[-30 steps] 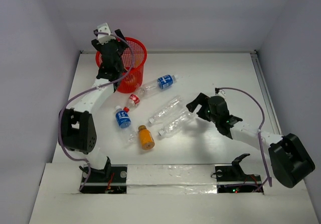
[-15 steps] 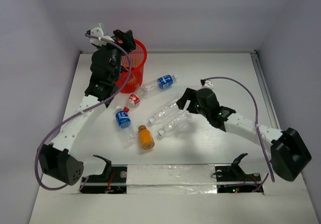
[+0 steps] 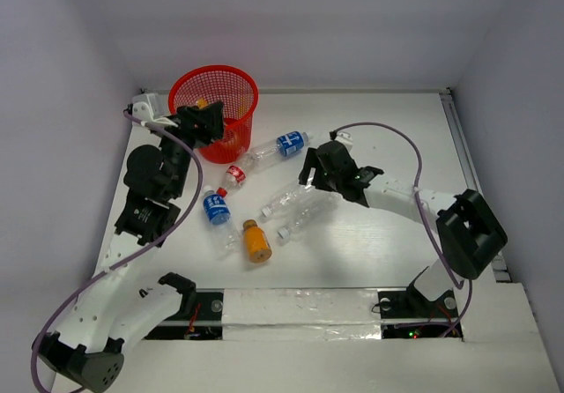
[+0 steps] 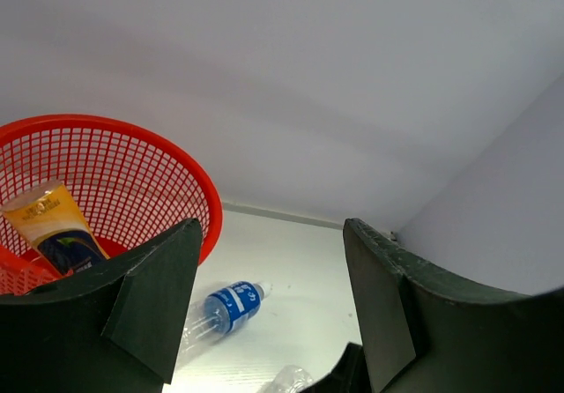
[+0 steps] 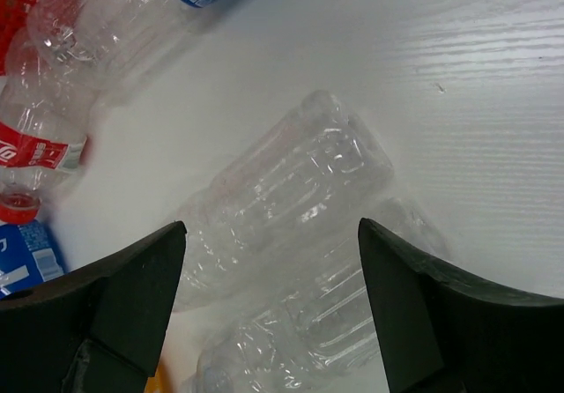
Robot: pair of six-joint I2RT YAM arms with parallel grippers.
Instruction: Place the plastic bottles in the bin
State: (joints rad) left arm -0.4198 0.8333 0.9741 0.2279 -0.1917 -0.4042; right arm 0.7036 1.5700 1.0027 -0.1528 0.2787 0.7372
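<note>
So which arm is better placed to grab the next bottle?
Right. The right gripper hangs open over a clear bottle, fingers either side; the left gripper sits empty up by the bin.

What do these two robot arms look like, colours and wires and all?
The left arm and right arm have white links between chunky black joints. A purple cable loops along each. The left gripper and right gripper are black, each with two dark wedge-shaped fingers.

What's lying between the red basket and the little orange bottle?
A red-labelled bottle and a blue-labelled bottle, both on their sides, seen in the top view.
</note>
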